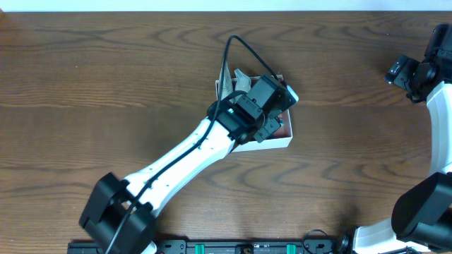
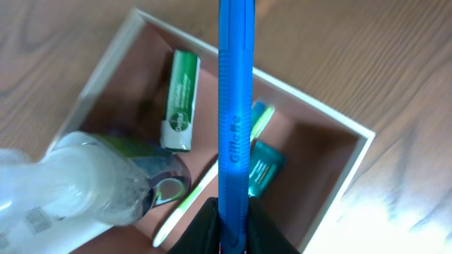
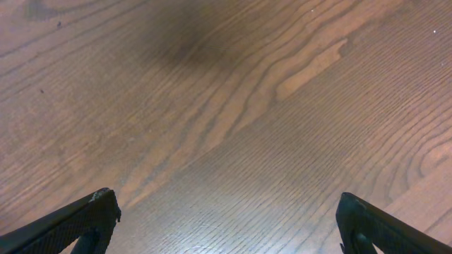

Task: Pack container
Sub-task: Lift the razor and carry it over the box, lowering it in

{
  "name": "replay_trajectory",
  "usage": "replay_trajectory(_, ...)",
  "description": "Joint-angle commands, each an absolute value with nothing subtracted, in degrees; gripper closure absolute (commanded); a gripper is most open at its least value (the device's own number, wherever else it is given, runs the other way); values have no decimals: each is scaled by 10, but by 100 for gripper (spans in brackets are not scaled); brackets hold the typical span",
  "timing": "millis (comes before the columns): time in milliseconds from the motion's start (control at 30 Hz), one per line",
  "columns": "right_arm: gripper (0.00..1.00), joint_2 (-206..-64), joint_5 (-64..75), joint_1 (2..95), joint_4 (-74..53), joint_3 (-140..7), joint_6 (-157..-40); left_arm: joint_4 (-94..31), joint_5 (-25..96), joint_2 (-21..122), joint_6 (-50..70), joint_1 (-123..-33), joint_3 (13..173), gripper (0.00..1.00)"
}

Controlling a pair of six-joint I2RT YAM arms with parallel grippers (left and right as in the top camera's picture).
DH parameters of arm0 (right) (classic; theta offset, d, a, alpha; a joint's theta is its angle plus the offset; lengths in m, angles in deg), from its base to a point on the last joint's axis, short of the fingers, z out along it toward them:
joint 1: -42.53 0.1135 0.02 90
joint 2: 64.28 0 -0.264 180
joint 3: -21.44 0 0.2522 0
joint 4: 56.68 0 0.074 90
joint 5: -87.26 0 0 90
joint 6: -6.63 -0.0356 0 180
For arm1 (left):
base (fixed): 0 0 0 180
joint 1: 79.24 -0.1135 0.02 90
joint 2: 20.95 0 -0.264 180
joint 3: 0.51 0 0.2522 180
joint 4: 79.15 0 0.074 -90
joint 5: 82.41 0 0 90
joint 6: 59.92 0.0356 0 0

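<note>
The container (image 1: 282, 143) is a shallow square box with white walls and a pink-brown inside (image 2: 321, 152), at the table's middle. My left gripper (image 2: 233, 229) hangs over it, shut on a blue Gillette razor (image 2: 234, 106) that points out over the box. Inside lie a green tube (image 2: 181, 99), a teal packet (image 2: 265, 164), a white-green toothbrush (image 2: 185, 201) and a clear plastic bottle (image 2: 85, 183). In the overhead view the left gripper (image 1: 263, 106) hides most of the box. My right gripper (image 3: 226, 219) is open and empty over bare wood, at the far right (image 1: 409, 70).
The dark wooden table (image 1: 106, 85) surrounds the box. The left arm (image 1: 183, 159) runs from the front left edge up to the box. The right arm's base (image 1: 424, 212) stands at the front right corner.
</note>
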State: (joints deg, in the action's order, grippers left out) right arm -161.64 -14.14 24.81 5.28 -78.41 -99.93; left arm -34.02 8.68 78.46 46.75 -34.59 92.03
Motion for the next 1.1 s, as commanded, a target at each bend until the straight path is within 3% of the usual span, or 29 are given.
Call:
replay_trajectory(0,1,-1615,-148,246,53,-788,-1009,-326,75,805,559,-355,926,87)
replay_trajectory(200,1,-1615,-148,246,53,-788,-1009,-298,-21,813,575,-380,924,83)
replay_trajectory(267,1,-1615,-148,246,53,-788,-1009,-294,-26,813,575,-394,924,63)
replay_trajectory(367,1,-1615,-148,246,53,-788,-1009,-292,-25,813,575,-407,924,47)
replay_trajectory(567,1,-1615,-148,246,53,-788,-1009,-290,-23,813,575,-408,924,34)
replay_trajectory(633,1,-1615,-147,246,53,-788,-1009,-289,-19,809,560,-400,924,12)
replay_trajectory(700,1,-1615,-147,246,53,-788,-1009,-287,-19,800,557,-385,924,2)
replay_trajectory(1067,1,-1615,-148,246,53,-788,-1009,-267,-19,718,557,-292,924,2)
